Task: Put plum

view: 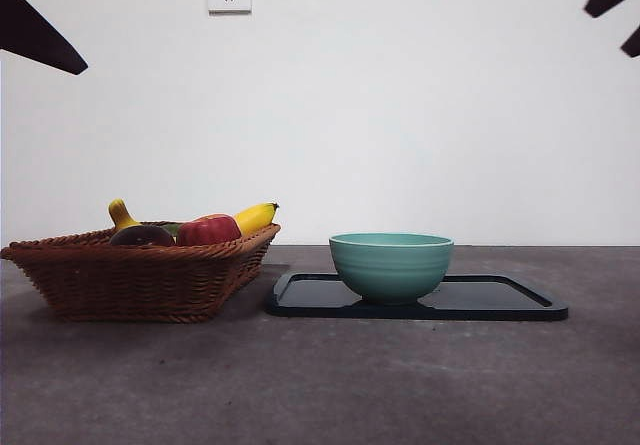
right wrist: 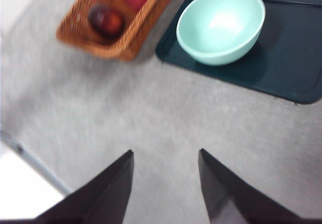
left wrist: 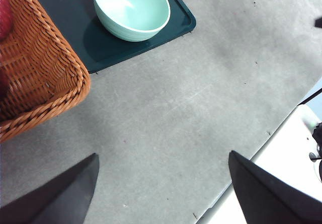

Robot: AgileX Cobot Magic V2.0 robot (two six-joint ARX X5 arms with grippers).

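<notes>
Here both end effectors (left wrist: 161,183) (right wrist: 166,183) hang open, empty, above the table (view: 400,385).

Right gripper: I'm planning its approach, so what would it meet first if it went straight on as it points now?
Probably bare table first; the right gripper is open, with the basket and bowl farther on. Depth is unclear.

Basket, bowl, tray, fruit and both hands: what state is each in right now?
basket: upright on the table, holding fruit.
plum: lying in the basket, untouched.
apple: in the basket beside the plum.
banana: in the basket.
bowl: upright on the tray, empty.
tray: flat on the table.
left hand: open, empty, above the table.
right hand: open, empty, above the table.
</notes>
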